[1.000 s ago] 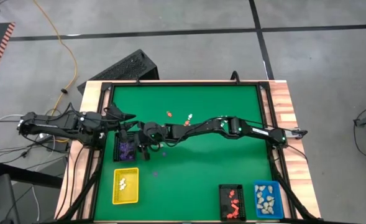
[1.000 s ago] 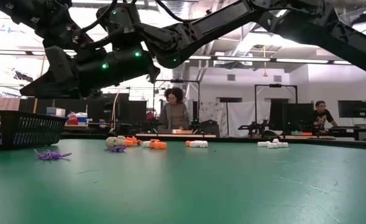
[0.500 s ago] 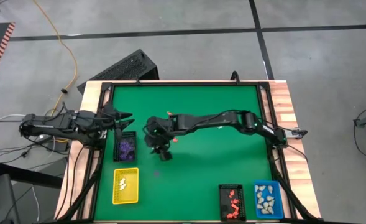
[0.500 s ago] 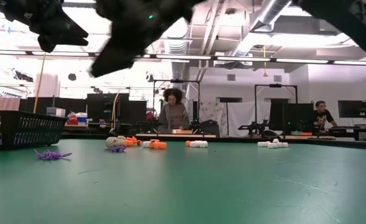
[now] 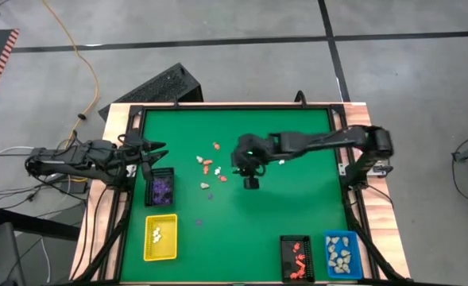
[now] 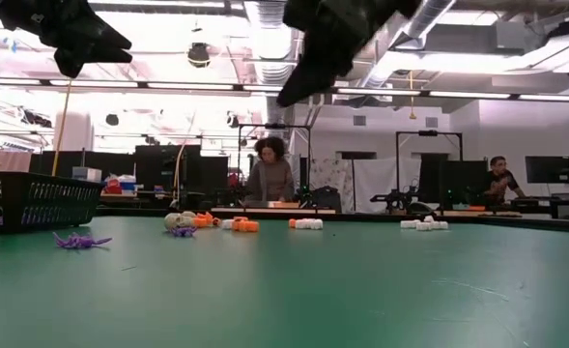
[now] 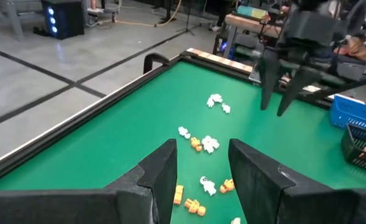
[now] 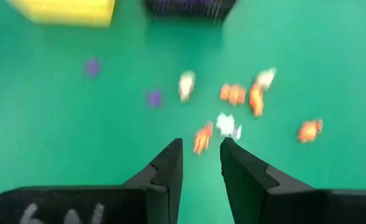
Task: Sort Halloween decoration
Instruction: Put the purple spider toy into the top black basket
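Bench [image 5: 297, 214]: green top, with my two arms reaching in from either side.
Right claw [image 5: 251, 182]: up off the surface near the middle, fingers [image 8: 168, 163] apart with a clear gap, nothing between them, just to the right of the loose pile.
Left claw [image 5: 156, 150]: parked at the left edge, right above the black tray [image 5: 161, 190] with the purple bits, fingers [image 7: 164, 169] spread, carrying nothing.
Halloween decoration [image 5: 210, 165]: loose orange, white and purple figurines scattered left of centre; a couple of purple ones [image 5: 201, 222] sit closer to the front, apart from the rest.
Yellow tray [image 5: 160, 237]: front left, a few pale pieces inside.
Second black tray [image 5: 296, 258]: front right, orange-red pieces in it.
Blue tray [image 5: 342, 254]: just beside it, cream ones inside.
Background: a person [image 6: 270, 170] stands behind the bench in the low view.
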Available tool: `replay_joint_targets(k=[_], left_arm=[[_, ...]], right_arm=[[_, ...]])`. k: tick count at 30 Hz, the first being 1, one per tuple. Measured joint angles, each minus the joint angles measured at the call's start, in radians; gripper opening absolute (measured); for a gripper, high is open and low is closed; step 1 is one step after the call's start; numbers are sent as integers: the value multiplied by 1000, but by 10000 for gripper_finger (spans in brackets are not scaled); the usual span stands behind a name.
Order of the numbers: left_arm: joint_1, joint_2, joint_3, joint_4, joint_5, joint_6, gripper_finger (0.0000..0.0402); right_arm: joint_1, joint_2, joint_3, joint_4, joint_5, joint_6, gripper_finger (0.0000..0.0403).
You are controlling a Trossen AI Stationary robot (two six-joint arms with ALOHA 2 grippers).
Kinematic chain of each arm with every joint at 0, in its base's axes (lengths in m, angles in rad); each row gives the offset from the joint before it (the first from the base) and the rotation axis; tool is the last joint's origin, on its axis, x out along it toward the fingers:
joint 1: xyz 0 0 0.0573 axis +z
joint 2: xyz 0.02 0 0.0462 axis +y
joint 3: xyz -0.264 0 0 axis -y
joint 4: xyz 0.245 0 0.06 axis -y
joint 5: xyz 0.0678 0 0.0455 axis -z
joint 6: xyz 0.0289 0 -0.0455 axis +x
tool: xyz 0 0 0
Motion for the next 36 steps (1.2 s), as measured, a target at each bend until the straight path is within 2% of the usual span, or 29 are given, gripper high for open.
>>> replay_joint_targets(k=[3, 6, 13, 18, 28, 36], left_arm=[[0, 0, 0, 6, 0, 0, 134], [0, 0, 0, 7, 0, -11, 134], [0, 0, 0, 6, -3, -16, 134], [0, 0, 0, -1, -3, -17, 134], [0, 2, 0, -6, -2, -17, 134], [0, 2, 0, -5, -2, -17, 134]], right_arm=[[29, -41, -214, 357, 1, 55, 126], [57, -24, -336, 633, 3, 68, 127], [103, 153, -367, 936, 15, -22, 127], [123, 263, -297, 951, 14, -79, 142], [127, 404, -158, 928, 10, -85, 248], [118, 426, -159, 890, -1, -64, 250]])
